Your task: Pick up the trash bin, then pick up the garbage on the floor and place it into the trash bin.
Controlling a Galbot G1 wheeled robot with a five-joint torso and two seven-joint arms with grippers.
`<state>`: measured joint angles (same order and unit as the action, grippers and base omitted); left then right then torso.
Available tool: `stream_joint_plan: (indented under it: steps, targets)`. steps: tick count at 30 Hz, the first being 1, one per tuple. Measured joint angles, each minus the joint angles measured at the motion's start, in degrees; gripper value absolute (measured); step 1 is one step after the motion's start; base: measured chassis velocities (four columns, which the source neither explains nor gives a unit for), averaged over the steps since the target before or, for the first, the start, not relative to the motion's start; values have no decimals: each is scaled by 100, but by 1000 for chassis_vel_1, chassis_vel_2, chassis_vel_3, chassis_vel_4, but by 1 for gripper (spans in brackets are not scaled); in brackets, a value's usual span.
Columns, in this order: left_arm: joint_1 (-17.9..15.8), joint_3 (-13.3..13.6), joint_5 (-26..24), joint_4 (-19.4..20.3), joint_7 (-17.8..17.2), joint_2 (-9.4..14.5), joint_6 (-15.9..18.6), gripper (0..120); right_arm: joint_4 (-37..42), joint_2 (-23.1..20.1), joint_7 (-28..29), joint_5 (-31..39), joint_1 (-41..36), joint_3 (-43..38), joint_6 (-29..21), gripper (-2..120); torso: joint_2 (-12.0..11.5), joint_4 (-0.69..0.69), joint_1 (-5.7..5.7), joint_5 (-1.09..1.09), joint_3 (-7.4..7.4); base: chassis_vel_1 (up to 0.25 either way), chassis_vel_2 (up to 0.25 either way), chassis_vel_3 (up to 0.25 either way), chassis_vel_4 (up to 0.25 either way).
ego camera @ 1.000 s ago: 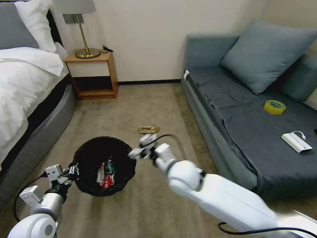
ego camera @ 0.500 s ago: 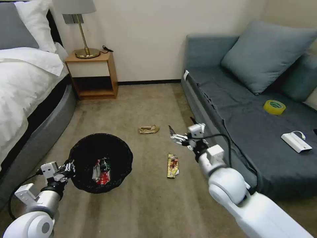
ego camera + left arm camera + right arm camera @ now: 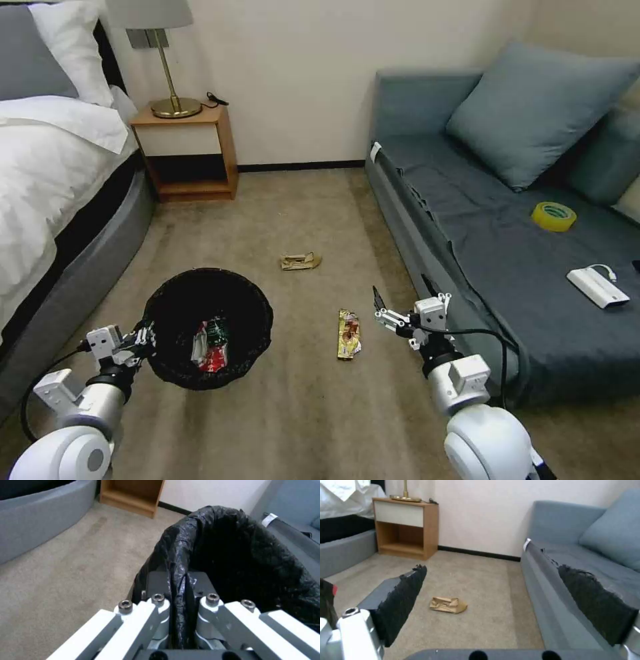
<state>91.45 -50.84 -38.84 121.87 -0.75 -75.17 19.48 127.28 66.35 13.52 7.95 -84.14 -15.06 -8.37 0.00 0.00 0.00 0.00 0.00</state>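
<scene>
The trash bin (image 3: 208, 327), lined with a crinkly black bag (image 3: 233, 555), hangs at the lower left with my left gripper (image 3: 137, 337) shut on its rim. A red-white wrapper (image 3: 212, 360) and a green-labelled bottle (image 3: 215, 331) lie inside it. On the carpet a gold-brown snack wrapper (image 3: 347, 333) lies just left of my right gripper (image 3: 403, 303), which is open and holds nothing. Crumpled tan paper (image 3: 300, 261) (image 3: 448, 605) lies farther ahead on the floor, seen between the right gripper's black pads (image 3: 403, 597).
A grey sofa (image 3: 507, 253) runs along the right, close to my right arm, with a yellow tape roll (image 3: 554, 216) and a white box (image 3: 598, 287) on it. A bed (image 3: 53, 173) fills the left. A wooden nightstand (image 3: 187, 150) with a lamp stands by the far wall.
My right arm has swung from over the bin to the right and drawn back beside the sofa, gripper open. The gold-brown wrapper has come into sight. The bin shifted slightly.
</scene>
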Motion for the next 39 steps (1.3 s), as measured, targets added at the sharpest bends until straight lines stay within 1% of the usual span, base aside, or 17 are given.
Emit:
stream_joint_plan:
  steps: [6,11,39]
  targets:
    - [-11,-45,-50,2,0,16,-6,6,-2,267,-28,-98,-99,50,21,100,0,1,0,0,0,0,0,0,0]
    - [-20,-55,-67,-27,-9,11,-12,6,3,274,-31,-61,-87,64,-43,100,0,1,0,0,0,0,0,0,0]
    - [11,-112,-115,-42,-1,10,-39,6,5,317,-180,-69,-198,-13,-17,100,0,1,0,1,0,0,0,0,0]
